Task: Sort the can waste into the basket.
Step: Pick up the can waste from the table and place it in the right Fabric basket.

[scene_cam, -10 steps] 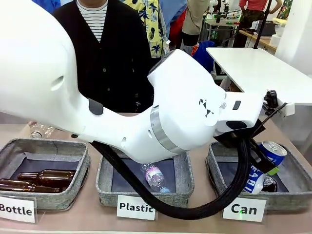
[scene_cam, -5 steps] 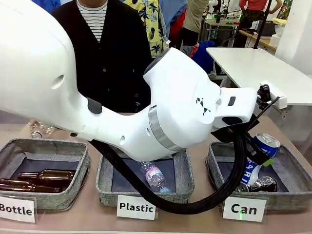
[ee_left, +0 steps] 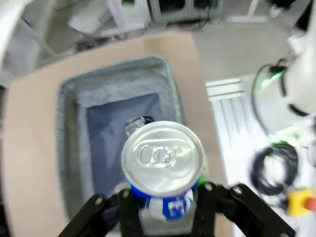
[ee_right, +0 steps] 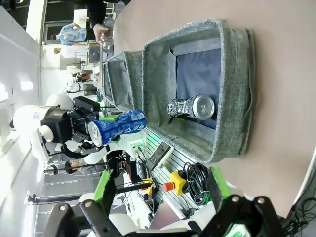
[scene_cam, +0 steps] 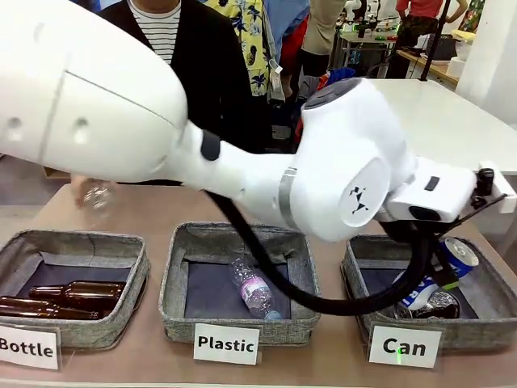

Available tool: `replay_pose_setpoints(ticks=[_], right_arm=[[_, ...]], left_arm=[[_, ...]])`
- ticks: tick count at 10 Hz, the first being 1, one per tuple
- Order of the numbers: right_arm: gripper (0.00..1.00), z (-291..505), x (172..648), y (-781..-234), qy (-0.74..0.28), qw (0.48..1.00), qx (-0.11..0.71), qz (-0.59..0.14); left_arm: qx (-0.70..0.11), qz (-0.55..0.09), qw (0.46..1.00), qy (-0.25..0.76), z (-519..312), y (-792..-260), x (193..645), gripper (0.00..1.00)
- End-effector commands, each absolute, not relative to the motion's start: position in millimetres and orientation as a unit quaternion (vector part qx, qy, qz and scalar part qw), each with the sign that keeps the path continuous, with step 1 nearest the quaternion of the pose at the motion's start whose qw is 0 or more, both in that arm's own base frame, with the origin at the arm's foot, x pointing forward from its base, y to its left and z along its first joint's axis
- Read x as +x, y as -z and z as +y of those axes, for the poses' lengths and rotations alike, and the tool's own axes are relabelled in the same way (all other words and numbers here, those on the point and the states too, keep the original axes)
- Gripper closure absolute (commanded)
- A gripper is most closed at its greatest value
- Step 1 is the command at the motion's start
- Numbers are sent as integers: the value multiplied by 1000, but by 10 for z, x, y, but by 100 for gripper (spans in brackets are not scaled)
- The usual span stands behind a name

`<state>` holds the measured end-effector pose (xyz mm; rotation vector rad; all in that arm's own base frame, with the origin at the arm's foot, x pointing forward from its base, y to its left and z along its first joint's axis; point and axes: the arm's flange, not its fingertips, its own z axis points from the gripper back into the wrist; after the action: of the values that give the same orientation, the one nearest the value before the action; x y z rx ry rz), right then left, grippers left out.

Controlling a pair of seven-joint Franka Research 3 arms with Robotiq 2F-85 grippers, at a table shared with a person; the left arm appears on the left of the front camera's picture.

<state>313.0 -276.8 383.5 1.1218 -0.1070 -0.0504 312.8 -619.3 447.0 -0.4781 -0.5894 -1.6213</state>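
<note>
My left gripper (ee_left: 163,200) is shut on the slim blue-and-white can (ee_left: 163,158), which points top-up at its wrist camera. In the front view this can (scene_cam: 449,265) hangs tilted over the grey "Can" basket (scene_cam: 354,267) at the right, under the left arm's wrist. The crushed silvery-dark can (scene_cam: 441,304) lies on the basket's dark lining, and the left wrist view shows it (ee_left: 139,123) just beyond the held can. My right gripper (ee_right: 160,195) stands open and empty, off to the side of that basket (ee_right: 232,89). From there I see the held can (ee_right: 118,126) and the crushed can (ee_right: 193,107).
A white card reading "Can" (scene_cam: 404,346) stands in front of the basket. The "Plastic" basket (scene_cam: 174,283) holds a clear bottle (scene_cam: 252,289). The "Bottle" basket (scene_cam: 137,267) holds brown bottles (scene_cam: 65,297). A person's hand lifts a clear bottle (scene_cam: 95,194) at the far left.
My left arm's elbow and wrist have swung to the right, with the blue can still held over the Can basket. The person has lifted the clear bottle off the table at the far left.
</note>
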Motion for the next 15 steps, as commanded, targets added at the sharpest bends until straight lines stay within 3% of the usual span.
replay_pose_setpoints(ticks=[1,2,8,10,12,15], right_arm=[[0,-2775,3147,-3892,18,845,531,-50],[0,-2775,3147,-3892,18,845,531,-50],[0,-2775,3147,-3892,18,845,531,-50],[0,-2768,3131,-3836,24,845,532,-51],[0,-2442,3557,-3962,24,828,559,-36],[0,-1995,3871,-3971,13,827,561,-39]], left_arm=[[-182,-261,626,712,-6620,-4586,3154,48],[-166,-257,622,721,-6665,-4564,3135,0],[-141,-280,623,717,-6709,-4577,3132,0],[-142,-250,636,716,-6637,-4609,3100,5],[-112,-226,641,725,-6318,-4780,3113,5],[-138,-282,663,679,-5641,-5182,3263,5]])
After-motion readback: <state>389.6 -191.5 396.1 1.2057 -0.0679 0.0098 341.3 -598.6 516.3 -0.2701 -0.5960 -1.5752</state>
